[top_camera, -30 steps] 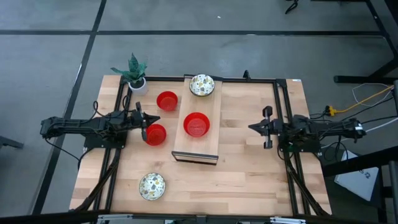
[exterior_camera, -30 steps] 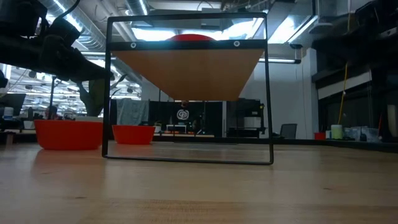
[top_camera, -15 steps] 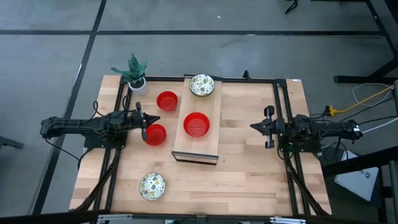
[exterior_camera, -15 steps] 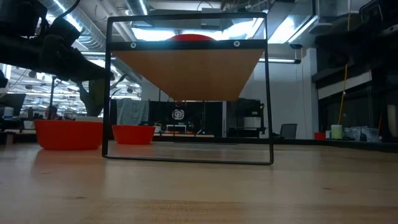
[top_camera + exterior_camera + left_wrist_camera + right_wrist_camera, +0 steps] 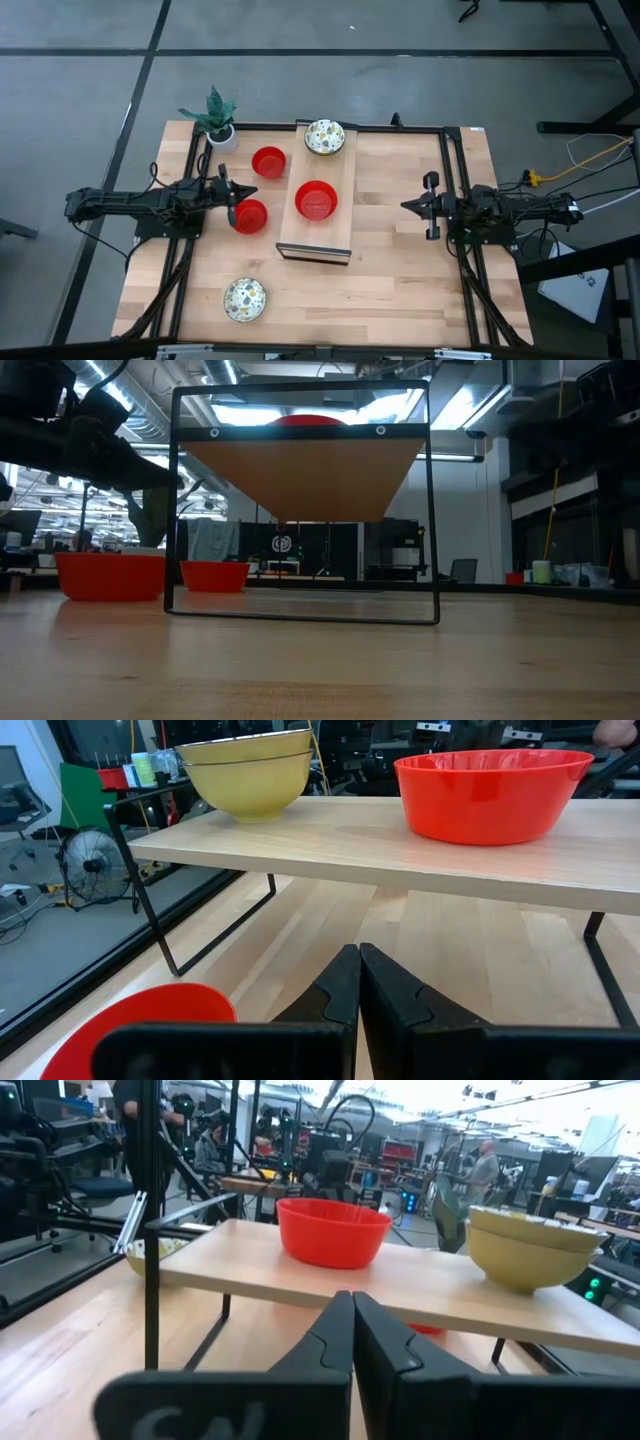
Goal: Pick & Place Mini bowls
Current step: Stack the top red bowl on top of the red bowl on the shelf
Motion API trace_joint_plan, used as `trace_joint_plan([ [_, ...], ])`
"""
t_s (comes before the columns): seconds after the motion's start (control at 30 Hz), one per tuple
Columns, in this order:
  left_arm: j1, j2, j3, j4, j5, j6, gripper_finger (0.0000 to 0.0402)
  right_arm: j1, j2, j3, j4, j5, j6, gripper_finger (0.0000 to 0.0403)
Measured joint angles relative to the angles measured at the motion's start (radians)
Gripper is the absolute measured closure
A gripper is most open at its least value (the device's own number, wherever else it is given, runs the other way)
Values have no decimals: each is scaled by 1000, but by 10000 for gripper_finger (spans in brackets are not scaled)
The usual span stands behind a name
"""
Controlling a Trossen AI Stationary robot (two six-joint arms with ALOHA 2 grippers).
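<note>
Plainly, both sets of jaws are clenched on nothing: the left gripper (image 5: 240,194) hangs just beside a red bowl (image 5: 250,215) on the surface (image 5: 400,280), and the right gripper (image 5: 408,205) hangs over bare wood, well apart from the shelf (image 5: 318,238). In each wrist view the dark fingers (image 5: 350,990) meet in a closed seam.

A round logo shows in the low view's background, and white lettering shows on a dark finger in the right wrist view.

A second red bowl (image 5: 268,161) sits on the surface by the shelf's left side, and a third red bowl (image 5: 316,199) stands on the shelf top. On the shelf's far end rest speckled bowls (image 5: 325,137); the wrist views show two stacked there, one inside the other. Another speckled bowl (image 5: 244,298) sits alone near the front left. A potted plant (image 5: 216,118) stands at the far left corner.

In the low view the shelf hides nearly all of its red bowl, only a sliver of rim (image 5: 302,420) showing, and the speckled bowls are not visible.
</note>
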Motion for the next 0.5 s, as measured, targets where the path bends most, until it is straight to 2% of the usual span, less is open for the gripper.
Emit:
trace_joint_plan([
  [0.5,0,0,0,0,0,0,398,0,0,0,-63,0,0,399],
])
